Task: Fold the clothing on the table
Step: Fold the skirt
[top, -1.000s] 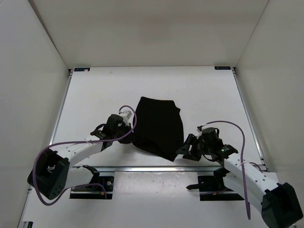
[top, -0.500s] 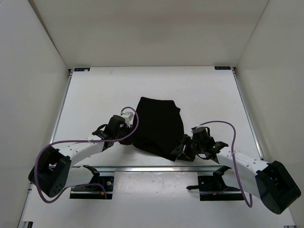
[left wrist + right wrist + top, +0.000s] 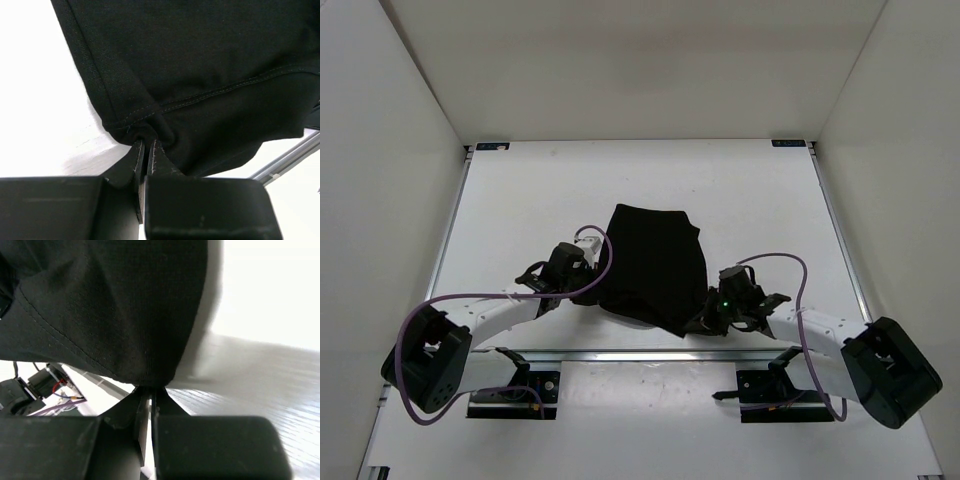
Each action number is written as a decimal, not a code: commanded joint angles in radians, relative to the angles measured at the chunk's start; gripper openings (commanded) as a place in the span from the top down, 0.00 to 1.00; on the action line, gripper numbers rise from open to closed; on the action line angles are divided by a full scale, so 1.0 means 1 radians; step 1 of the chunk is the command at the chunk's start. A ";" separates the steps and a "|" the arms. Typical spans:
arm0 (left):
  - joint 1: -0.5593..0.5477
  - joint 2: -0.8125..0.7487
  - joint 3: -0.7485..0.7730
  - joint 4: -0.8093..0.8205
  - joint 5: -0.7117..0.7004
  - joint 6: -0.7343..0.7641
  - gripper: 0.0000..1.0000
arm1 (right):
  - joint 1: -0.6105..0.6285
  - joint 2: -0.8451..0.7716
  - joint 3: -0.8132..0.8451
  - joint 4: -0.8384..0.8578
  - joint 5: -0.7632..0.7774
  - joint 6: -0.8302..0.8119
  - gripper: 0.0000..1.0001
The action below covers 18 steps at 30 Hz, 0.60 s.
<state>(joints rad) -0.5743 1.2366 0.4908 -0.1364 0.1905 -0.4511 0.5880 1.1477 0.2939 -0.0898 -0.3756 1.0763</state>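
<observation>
The black clothing [image 3: 655,265] lies mostly flat in the middle of the white table [image 3: 520,200]. My left gripper [image 3: 592,296] is shut on the clothing's near left hem, and the left wrist view shows the stitched fabric [image 3: 200,75] pinched between the closed jaws at the left gripper [image 3: 148,145]. At the near right corner of the clothing my right gripper [image 3: 696,322] is shut too. In the right wrist view the cloth [image 3: 115,310] bulges just above the right gripper [image 3: 151,390], its edge caught in the narrow gap.
The metal rail [image 3: 650,353] of the table's near edge runs just on the near side of both grippers. Black base plates [image 3: 515,392] sit below it. White walls [image 3: 380,150] close in on the left, right and back.
The right arm slid left to the clothing's near right corner and its jaws closed on the cloth. The left gripper kept its grip and barely moved.
</observation>
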 commanded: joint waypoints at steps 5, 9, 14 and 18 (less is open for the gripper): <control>0.054 -0.017 0.044 -0.078 -0.092 0.025 1.00 | -0.218 -0.137 0.083 -0.232 0.058 -0.196 1.00; 0.089 -0.026 0.043 -0.111 -0.123 0.026 1.00 | -0.378 -0.190 0.102 -0.292 -0.046 -0.361 1.00; 0.114 -0.046 0.017 -0.120 -0.083 0.026 1.00 | -0.381 -0.161 0.080 -0.272 -0.112 -0.423 1.00; 0.097 -0.069 -0.001 -0.124 -0.065 0.028 1.00 | -0.343 -0.129 0.082 -0.203 -0.123 -0.397 1.00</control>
<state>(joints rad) -0.4816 1.2076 0.5083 -0.2134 0.1585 -0.4500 0.2424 1.0054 0.3779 -0.3214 -0.5083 0.7200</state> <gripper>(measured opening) 0.092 0.008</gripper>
